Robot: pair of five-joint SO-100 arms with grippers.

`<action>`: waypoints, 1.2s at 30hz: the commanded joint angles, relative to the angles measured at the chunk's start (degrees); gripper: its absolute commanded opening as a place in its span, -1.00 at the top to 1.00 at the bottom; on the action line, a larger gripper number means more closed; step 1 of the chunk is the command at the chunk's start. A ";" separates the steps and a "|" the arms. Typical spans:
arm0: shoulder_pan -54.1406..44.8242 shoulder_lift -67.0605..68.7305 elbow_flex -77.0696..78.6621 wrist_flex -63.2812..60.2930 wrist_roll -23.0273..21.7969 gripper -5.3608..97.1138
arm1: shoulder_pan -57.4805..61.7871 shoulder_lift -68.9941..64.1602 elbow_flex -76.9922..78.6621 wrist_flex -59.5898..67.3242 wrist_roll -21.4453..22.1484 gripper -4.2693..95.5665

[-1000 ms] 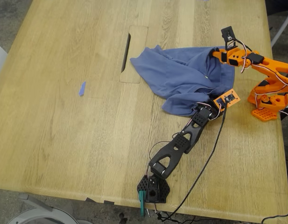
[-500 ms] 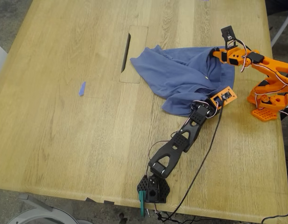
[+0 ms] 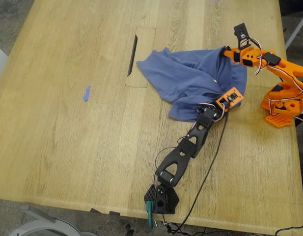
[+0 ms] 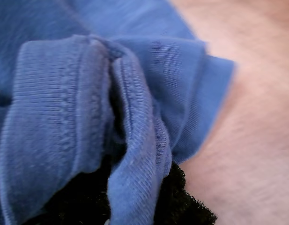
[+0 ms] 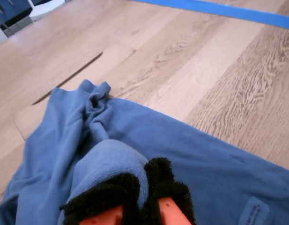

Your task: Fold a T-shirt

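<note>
Blue T-shirt (image 3: 190,81) pinched by my first gripper (image 4: 135,206) and my second gripper (image 5: 143,197).

T-shirt (image 3: 193,81) on table (image 3: 68,147), exterior view's right; tape scrap (image 3: 86,93) left

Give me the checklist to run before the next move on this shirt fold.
1. My second gripper has hold of the T-shirt: ok. A fold of cloth sits between its padded jaws.
2. My first gripper has hold: cannot tell. Bunched hem drapes over its black padding and hides the jaws.
3. Shirt lies flat, ready to fold: not ok. In the exterior view it is a crumpled heap.
4. Room on the table to spread it out: ok. Only a blue tape scrap lies towards the exterior view's left.
</note>
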 commanded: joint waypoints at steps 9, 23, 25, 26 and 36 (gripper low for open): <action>-7.38 23.99 -1.67 11.16 -1.23 0.90 | -1.05 7.65 -11.34 4.31 -0.62 0.92; -10.55 47.29 -1.85 19.51 -2.55 0.90 | -5.80 8.35 -19.25 3.25 -3.34 0.92; -11.16 49.66 -1.85 19.60 -3.08 0.90 | -7.21 8.35 -19.86 3.16 -3.87 0.92; -11.25 50.63 -1.85 19.60 -3.43 0.90 | -8.00 8.35 -20.13 2.99 -4.04 0.92; -9.32 59.15 -1.93 17.40 -5.89 0.90 | -16.96 7.21 -25.22 0.97 -5.36 0.92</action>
